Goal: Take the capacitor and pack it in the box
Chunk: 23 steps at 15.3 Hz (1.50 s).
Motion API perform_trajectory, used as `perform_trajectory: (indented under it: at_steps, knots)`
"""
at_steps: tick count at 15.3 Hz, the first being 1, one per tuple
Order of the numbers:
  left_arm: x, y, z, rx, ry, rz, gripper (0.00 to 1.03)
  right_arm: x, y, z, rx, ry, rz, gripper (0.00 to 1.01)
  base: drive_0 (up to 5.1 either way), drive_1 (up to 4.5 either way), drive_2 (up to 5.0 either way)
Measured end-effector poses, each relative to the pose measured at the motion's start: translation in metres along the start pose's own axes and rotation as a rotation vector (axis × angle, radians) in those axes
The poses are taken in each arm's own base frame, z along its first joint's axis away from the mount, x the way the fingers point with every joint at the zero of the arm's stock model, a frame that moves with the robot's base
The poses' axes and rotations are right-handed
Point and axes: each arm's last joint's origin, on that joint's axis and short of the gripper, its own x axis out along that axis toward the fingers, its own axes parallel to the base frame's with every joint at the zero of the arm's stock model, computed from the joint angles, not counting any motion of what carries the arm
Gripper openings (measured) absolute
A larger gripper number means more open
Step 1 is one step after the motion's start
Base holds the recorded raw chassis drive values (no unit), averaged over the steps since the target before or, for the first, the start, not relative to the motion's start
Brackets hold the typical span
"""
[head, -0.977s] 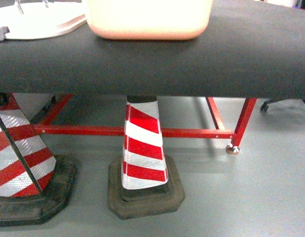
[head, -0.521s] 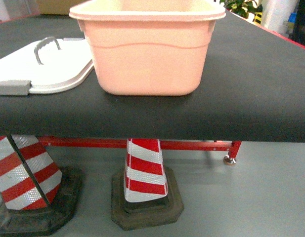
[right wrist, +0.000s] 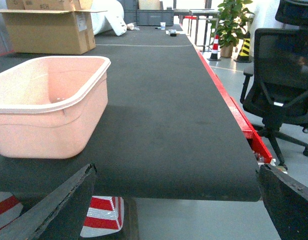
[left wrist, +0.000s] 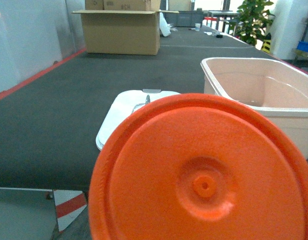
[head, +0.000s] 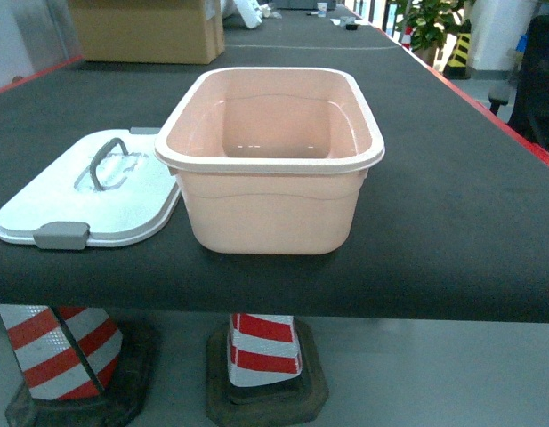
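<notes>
Now: open box on the black table, lid off beside it.

Just left of the pale pink box lies its white lid, touching or nearly so; a cardboard carton sits far back, striped cones stand under the table. An orange disc fills the lower right of the left wrist view (partly blocking it). Dark finger edges frame the right view, spread wide, holding nothing; the left claw is partly closed, most likely on the orange disc.

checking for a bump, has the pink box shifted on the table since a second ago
No. The box sits lower and fuller in the head view, but the lid and cones shifted with it, so the camera tilted up; it remains beside the lid.
</notes>
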Motion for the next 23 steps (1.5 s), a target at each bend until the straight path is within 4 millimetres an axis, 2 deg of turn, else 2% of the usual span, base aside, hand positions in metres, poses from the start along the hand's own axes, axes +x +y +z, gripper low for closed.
perform_trajectory:
  at_steps: [18, 19, 20, 21, 23]
  knots:
    - [0.001, 0.0, 0.0, -0.006, 0.008, 0.017, 0.44, 0.0, 0.0, 0.0, 0.0, 0.002, 0.0, 0.98, 0.0, 0.0, 0.0]
    - [0.01, 0.001, 0.007, -0.03, -0.022, 0.109, 0.44, 0.0, 0.0, 0.0, 0.0, 0.002, -0.002, 0.98, 0.0, 0.0, 0.0]
    - [0.019, 0.004, 0.013, -0.031, -0.013, 0.122, 0.44, 0.0, 0.0, 0.0, 0.0, 0.001, 0.002, 0.98, 0.0, 0.0, 0.0]
    - [0.043, 0.009, 0.029, -0.03, -0.033, 0.114, 0.44, 0.0, 0.0, 0.0, 0.0, 0.002, 0.0, 0.98, 0.0, 0.0, 0.0]
    - [0.091, 0.007, 0.061, -0.027, -0.113, 0.022, 0.44, 0.0, 0.0, 0.0, 0.0, 0.002, 0.001, 0.98, 0.0, 0.0, 0.0]
